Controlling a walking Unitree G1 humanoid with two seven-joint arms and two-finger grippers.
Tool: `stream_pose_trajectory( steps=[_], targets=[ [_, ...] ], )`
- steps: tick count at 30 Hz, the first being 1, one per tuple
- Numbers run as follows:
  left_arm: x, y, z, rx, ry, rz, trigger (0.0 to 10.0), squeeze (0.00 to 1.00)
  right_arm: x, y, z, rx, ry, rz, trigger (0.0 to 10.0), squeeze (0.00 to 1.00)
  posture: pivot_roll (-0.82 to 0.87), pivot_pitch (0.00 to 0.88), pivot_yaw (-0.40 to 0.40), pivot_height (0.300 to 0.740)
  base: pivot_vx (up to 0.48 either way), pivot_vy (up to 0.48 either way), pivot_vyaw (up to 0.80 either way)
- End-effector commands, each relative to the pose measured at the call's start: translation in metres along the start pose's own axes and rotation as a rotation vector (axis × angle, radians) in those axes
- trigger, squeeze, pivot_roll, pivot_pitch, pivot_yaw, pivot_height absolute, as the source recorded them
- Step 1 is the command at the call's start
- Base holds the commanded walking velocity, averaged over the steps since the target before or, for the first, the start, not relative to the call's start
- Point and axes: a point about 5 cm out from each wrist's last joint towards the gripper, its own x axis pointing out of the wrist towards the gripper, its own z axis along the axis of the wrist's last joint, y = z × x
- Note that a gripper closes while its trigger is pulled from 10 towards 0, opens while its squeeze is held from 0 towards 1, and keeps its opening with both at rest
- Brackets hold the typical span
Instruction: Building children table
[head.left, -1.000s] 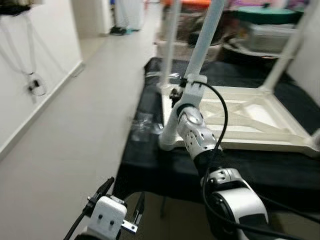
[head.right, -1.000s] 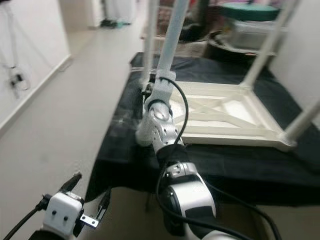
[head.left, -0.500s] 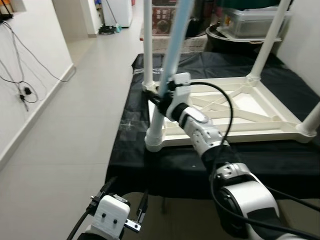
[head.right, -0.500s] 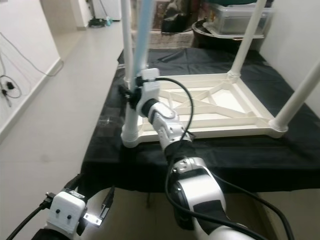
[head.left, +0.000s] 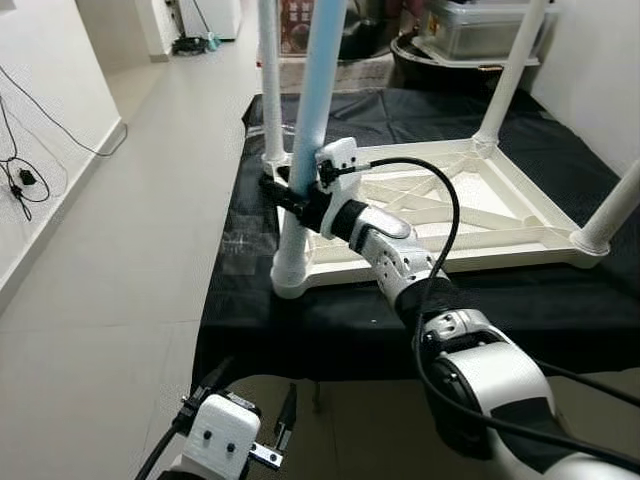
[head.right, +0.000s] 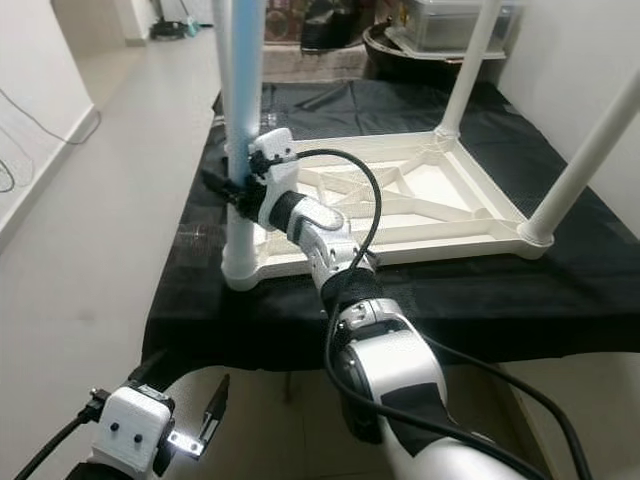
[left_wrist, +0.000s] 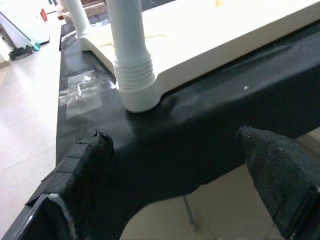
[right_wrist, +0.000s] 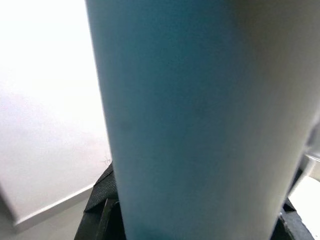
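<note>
Upturned table top (head.left: 500, 215) on black worktop (head.left: 330, 310) has four legs up; right tool (head.left: 293, 197) clamps blue leg (head.left: 318, 80), left tool (left_wrist: 175, 165) open, idle.

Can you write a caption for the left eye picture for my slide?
Right gripper holds the near-left leg of the upside-down white table on a black cloth.

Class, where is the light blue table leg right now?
The light blue table leg stands upright in the near-left corner socket of the upturned white table, gripped by the right gripper.
</note>
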Motion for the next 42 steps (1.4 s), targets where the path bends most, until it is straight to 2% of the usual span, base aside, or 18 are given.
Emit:
stream_pose_trajectory(
  steps=[1, 7, 8, 10, 19, 26, 27, 28, 31, 33, 34, 35, 36, 37, 42],
  targets=[
    [-0.003, -0.002, 0.001, 0.005, 0.013, 0.003, 10.0, 0.00, 0.007, 0.017, -0.027, 0.040, 0.109, 0.081, 10.0, 0.00, 0.16, 0.195, -0.042, 0.740, 0.000, 0.000, 0.00],
    [-0.004, -0.003, 0.001, -0.001, 0.015, 0.003, 10.0, 0.00, 0.013, 0.017, -0.027, -0.033, 0.177, 0.021, 10.0, 0.00, 0.15, 0.201, -0.040, 0.740, 0.000, 0.000, 0.00],
    [-0.003, -0.003, 0.001, -0.001, 0.015, 0.002, 10.0, 0.00, 0.014, 0.014, -0.027, -0.079, 0.209, -0.023, 10.0, 0.00, 0.15, 0.203, -0.043, 0.740, 0.000, 0.000, 0.00],
    [-0.003, -0.003, 0.001, -0.001, 0.014, 0.003, 10.0, 0.00, 0.015, 0.012, -0.025, -0.100, 0.221, -0.048, 10.0, 0.00, 0.15, 0.203, -0.043, 0.740, 0.000, 0.000, 0.00],
    [0.000, -0.002, 0.001, 0.002, 0.014, 0.011, 10.0, 0.00, 0.012, 0.000, -0.020, -0.141, 0.259, -0.177, 10.0, 0.00, 0.14, 0.193, -0.051, 0.740, 0.000, 0.000, 0.00],
    [0.003, -0.001, -0.001, 0.004, 0.011, 0.015, 10.0, 0.00, 0.000, -0.019, -0.022, -0.100, 0.268, -0.423, 10.0, 0.00, 0.14, 0.187, -0.051, 0.740, 0.000, 0.000, 0.00],
    [0.003, -0.001, -0.001, 0.004, 0.011, 0.015, 10.0, 0.00, 0.000, -0.019, -0.022, -0.100, 0.268, -0.423, 10.0, 0.00, 0.14, 0.187, -0.051, 0.740, 0.000, 0.000, 0.00],
    [0.003, -0.001, -0.001, 0.004, 0.011, 0.016, 10.0, 0.00, -0.003, -0.024, -0.021, -0.080, 0.257, -0.497, 10.0, 0.00, 0.14, 0.186, -0.051, 0.740, 0.000, 0.000, 0.00],
    [0.003, -0.001, -0.001, 0.003, 0.012, 0.018, 10.0, 0.00, -0.005, -0.026, -0.021, -0.063, 0.248, -0.536, 10.0, 0.00, 0.14, 0.186, -0.051, 0.740, 0.000, 0.000, 0.00],
    [0.003, -0.001, -0.001, 0.005, 0.011, 0.020, 10.0, 0.00, -0.010, -0.033, -0.019, 0.002, 0.204, -0.684, 10.0, 0.00, 0.14, 0.186, -0.051, 0.740, 0.000, 0.000, 0.00],
    [0.003, -0.001, -0.001, 0.005, 0.011, 0.020, 10.0, 0.00, -0.010, -0.033, -0.019, 0.002, 0.204, -0.684, 10.0, 0.00, 0.14, 0.186, -0.051, 0.740, 0.000, 0.000, 0.00],
    [0.003, 0.000, -0.001, 0.006, 0.010, 0.021, 10.0, 0.00, -0.012, -0.036, -0.018, 0.028, 0.188, -0.743, 10.0, 0.00, 0.13, 0.186, -0.051, 0.740, 0.000, 0.000, 0.00],
    [0.003, 0.000, -0.001, 0.007, 0.009, 0.022, 10.0, 0.00, -0.018, -0.043, -0.013, 0.062, 0.130, -0.894, 10.0, 0.00, 0.13, 0.186, -0.051, 0.740, 0.000, 0.000, 0.00],
    [0.003, 0.000, -0.001, 0.007, 0.009, 0.022, 10.0, 0.00, -0.018, -0.043, -0.013, 0.062, 0.130, -0.894, 10.0, 0.00, 0.13, 0.186, -0.051, 0.740, 0.000, 0.000, 0.00],
    [0.004, 0.000, -0.002, 0.006, 0.011, 0.023, 10.0, 0.00, -0.026, -0.046, -0.008, 0.027, 0.071, -1.094, 10.0, 0.00, 0.13, 0.185, -0.051, 0.740, 0.000, 0.000, 0.00]
  ],
)
